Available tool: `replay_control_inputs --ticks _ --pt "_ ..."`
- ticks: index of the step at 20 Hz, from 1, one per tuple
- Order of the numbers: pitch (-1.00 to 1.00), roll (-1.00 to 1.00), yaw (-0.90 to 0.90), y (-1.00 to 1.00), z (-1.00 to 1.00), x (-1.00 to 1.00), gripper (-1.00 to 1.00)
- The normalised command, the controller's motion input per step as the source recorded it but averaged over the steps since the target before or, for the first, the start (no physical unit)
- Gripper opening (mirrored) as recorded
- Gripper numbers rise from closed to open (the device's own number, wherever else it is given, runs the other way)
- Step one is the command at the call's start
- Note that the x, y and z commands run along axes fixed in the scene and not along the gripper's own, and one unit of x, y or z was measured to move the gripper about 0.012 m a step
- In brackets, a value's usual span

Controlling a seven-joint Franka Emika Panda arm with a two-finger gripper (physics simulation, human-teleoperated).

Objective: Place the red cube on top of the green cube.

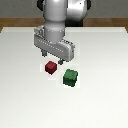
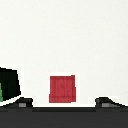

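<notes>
The red cube (image 1: 50, 67) lies on the white table, and the slightly larger green cube (image 1: 70, 77) lies close beside it, toward the exterior view's right and nearer the camera. My gripper (image 1: 52, 56) hangs just above and behind the red cube, open and empty. In the wrist view the red cube (image 2: 62, 88) sits between my two spread fingertips (image 2: 21, 101), lined up with the gap. A corner of the green cube (image 2: 8, 85) shows at the edge of the wrist view.
The white table (image 1: 100, 100) spreads around both cubes. A brown floor strip (image 1: 110, 22) shows beyond its far edge. The arm's body stands at the back centre.
</notes>
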Motion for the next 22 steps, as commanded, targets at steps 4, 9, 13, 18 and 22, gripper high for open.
replay_control_inputs --ticks 4,9,13,18,22 --pt "0.0 0.0 0.0 0.0 0.0 0.0 1.0" --pt "0.0 0.0 0.0 -0.2 -0.2 0.4 1.0" --pt "0.0 0.0 0.0 0.0 -0.75 0.0 1.0" --pt "0.0 0.0 0.0 0.0 0.0 0.0 -1.0" --pt "0.0 0.0 0.0 0.0 0.25 0.0 -1.0"
